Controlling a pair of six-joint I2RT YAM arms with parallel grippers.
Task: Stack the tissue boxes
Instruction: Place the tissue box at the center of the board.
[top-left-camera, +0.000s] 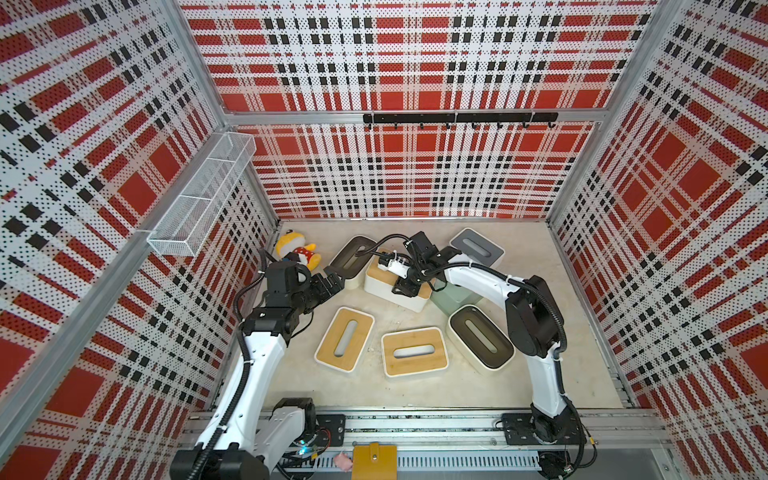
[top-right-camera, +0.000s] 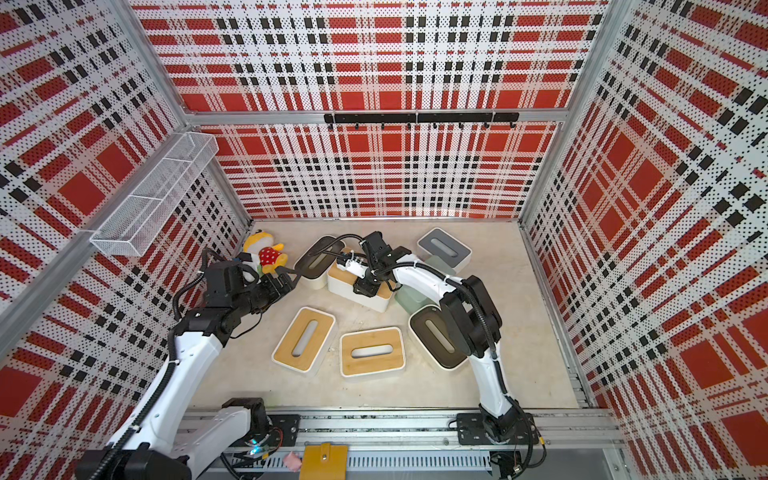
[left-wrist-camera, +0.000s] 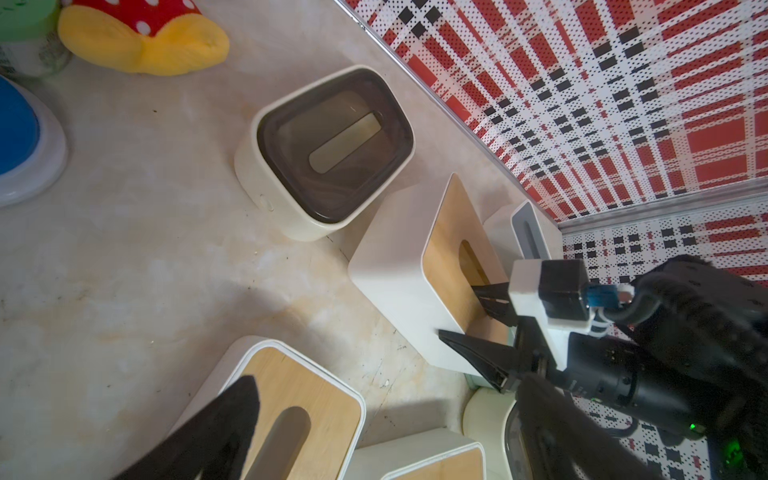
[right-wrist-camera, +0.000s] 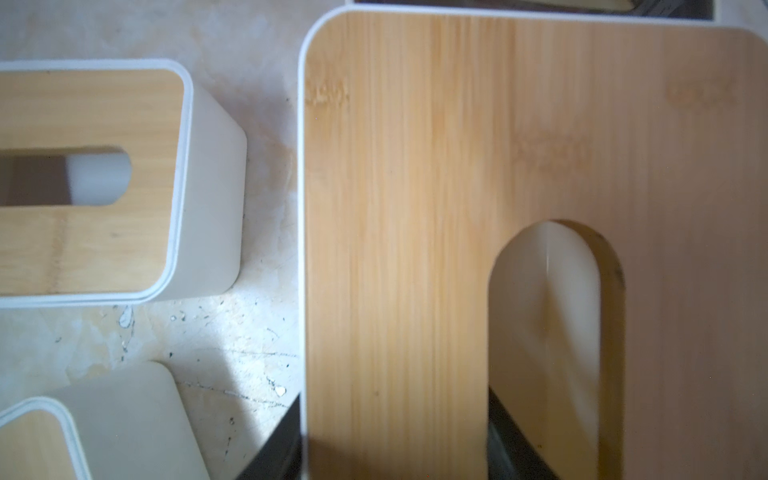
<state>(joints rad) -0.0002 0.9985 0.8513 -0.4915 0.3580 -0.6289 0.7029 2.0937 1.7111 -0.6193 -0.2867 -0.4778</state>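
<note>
Mid-table, right claw: clamped on wood-lid box, one finger down its slot
left claw: wide open, just beside far dark-lid box

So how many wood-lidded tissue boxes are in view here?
3. The middle box is clamped in the right gripper; the front left box and front center box sit side by side nearer the arms' bases.

Red-black-white plaid perforated walls; beige mottled floor; white mesh basket; black hook rail.
</note>
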